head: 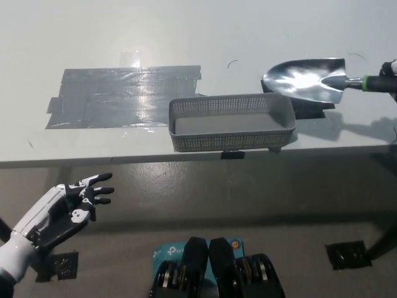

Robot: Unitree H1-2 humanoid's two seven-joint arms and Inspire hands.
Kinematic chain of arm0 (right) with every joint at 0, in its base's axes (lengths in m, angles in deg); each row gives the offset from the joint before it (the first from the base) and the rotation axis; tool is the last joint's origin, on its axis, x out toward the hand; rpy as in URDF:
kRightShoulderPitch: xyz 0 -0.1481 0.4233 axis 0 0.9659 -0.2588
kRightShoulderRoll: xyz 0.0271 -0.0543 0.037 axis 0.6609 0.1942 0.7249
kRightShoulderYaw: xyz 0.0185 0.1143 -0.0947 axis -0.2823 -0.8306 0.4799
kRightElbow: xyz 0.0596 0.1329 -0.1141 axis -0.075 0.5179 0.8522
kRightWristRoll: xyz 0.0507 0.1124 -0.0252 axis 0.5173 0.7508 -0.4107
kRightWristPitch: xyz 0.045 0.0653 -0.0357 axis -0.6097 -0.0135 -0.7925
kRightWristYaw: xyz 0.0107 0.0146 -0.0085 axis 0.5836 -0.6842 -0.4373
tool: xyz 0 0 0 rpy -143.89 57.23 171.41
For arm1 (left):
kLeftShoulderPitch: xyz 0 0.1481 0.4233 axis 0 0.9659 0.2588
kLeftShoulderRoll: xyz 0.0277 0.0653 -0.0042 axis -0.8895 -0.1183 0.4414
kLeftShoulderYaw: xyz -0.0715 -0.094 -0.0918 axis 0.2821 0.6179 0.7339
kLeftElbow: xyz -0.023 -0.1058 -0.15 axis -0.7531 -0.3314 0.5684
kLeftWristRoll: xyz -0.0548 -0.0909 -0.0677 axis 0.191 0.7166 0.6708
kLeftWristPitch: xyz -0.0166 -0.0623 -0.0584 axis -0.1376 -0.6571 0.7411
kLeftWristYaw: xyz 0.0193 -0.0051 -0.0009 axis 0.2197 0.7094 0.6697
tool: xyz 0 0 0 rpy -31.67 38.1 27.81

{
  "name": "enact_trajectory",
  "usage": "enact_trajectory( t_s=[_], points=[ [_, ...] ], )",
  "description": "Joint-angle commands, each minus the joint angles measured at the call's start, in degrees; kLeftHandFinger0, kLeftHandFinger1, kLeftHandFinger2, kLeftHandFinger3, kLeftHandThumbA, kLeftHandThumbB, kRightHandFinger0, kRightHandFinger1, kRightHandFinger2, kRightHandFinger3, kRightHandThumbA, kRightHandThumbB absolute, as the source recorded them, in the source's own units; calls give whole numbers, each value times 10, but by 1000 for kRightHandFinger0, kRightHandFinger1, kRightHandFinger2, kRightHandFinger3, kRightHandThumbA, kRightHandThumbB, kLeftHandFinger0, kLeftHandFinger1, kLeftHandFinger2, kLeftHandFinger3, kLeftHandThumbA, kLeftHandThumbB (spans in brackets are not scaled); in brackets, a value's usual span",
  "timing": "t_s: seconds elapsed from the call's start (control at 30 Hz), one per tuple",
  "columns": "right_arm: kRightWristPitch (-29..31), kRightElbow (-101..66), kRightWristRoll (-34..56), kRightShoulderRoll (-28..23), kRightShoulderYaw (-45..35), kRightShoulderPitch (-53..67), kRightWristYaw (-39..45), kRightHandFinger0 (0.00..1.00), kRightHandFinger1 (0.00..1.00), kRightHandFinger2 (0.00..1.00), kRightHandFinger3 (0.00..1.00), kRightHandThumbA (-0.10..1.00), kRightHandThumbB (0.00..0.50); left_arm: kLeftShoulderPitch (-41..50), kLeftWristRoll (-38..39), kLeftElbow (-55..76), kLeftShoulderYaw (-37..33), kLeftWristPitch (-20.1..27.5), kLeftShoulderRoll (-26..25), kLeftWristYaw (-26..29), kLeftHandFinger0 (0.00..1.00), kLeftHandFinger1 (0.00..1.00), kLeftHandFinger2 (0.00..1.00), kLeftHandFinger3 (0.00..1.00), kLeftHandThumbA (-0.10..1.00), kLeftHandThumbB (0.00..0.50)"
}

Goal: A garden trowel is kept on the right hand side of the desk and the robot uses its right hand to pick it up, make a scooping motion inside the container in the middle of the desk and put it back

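A shiny metal garden trowel (pixel 308 79) hangs in the air over the right end of the grey perforated container (pixel 231 121), blade pointing left. Its handle with a green band runs to the right picture edge, where my black right hand (pixel 391 79) is shut on it, mostly out of view. The container stands near the front edge of the white desk (pixel 186 37) and looks empty. My white left hand (pixel 68 208) rests open below the desk edge at lower left.
A large patch of grey tape (pixel 121 96) lies left of the container. A black tape patch (pixel 307 99) sits under the trowel blade. Small black tape squares (pixel 347 254) mark the floor.
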State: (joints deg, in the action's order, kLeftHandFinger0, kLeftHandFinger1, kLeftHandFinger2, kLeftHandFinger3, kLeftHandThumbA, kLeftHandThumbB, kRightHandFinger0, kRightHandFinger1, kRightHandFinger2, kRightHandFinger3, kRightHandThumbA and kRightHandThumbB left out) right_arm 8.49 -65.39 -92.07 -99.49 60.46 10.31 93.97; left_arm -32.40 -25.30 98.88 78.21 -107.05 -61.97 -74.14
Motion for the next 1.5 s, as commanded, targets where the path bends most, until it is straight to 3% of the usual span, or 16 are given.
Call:
enact_trajectory(
  t_s=[0.0,0.27,0.4,0.47,0.5,0.53,0.63,0.77,0.83,0.93,1.03,1.1,1.2,1.27,1.43,1.47],
  points=[
    [29,-5,-3,-31,-19,-20,8,0,216,535,342,-100,21,-13,1,19,8,-1,-23,-3,864,863,929,1000,1000,141],
    [59,-1,-19,-22,-8,-38,15,0,173,511,344,-100,12,-24,1,26,3,-12,-24,-5,875,874,940,1000,1000,109],
    [73,-1,-26,-12,-4,-49,18,0,153,502,348,-100,13,-28,0,25,2,-14,-26,-8,889,885,959,1000,1000,115],
    [83,3,-42,-5,5,-61,17,0,161,514,417,-100,1,-29,-1,26,0,-10,-27,-10,887,879,954,1000,1000,117],
    [86,5,-44,-4,6,-63,17,0,156,509,386,-100,0,-29,-1,27,0,-11,-27,-9,885,877,952,1000,1000,118],
    [85,3,-54,-3,9,-66,15,0,148,500,377,-100,0,-31,-1,29,0,-18,-28,-8,883,876,950,1000,1000,128],
    [84,4,-55,3,17,-82,39,0,72,364,509,-100,16,-30,-3,33,-2,-22,-29,-6,884,878,953,1000,1000,131],
    [87,27,-77,2,40,-121,74,0,70,333,425,-100,0,-28,-2,37,-2,-21,-32,-7,878,876,946,1000,1000,126],
    [100,59,-91,2,51,-149,66,0,81,354,232,-100,0,-27,0,41,-3,-28,-33,-6,881,882,946,1000,1000,133],
    [105,85,-105,1,62,-182,76,0,139,468,54,-100,0,-29,-1,41,-6,-28,-33,-7,893,894,953,1000,1000,142],
    [120,107,-110,2,67,-201,63,0,136,486,106,-100,0,-34,-3,38,-9,-25,-33,-8,892,889,945,1000,1000,164],
    [125,121,-130,1,84,-230,84,0,58,382,141,-100,1,-38,-6,44,-11,-32,-35,-5,890,889,943,1000,1000,155],
    [144,130,-142,-3,97,-249,83,0,23,344,75,-100,19,-40,-6,46,-11,-34,-37,-5,903,899,952,1000,1000,140],
    [158,133,-141,-6,101,-256,81,0,0,318,36,-100,1,-43,-5,46,-12,-32,-38,-7,908,896,949,1000,1000,146],
    [166,124,-131,-15,118,-249,43,0,0,368,17,-100,0,-48,-3,41,-13,-27,-40,-10,896,883,939,1000,1000,156],
    [166,119,-131,-13,121,-247,43,0,0,393,76,-100,0,-49,-2,40,-13,-27,-40,-11,895,882,938,1000,1000,157]
  ],
)
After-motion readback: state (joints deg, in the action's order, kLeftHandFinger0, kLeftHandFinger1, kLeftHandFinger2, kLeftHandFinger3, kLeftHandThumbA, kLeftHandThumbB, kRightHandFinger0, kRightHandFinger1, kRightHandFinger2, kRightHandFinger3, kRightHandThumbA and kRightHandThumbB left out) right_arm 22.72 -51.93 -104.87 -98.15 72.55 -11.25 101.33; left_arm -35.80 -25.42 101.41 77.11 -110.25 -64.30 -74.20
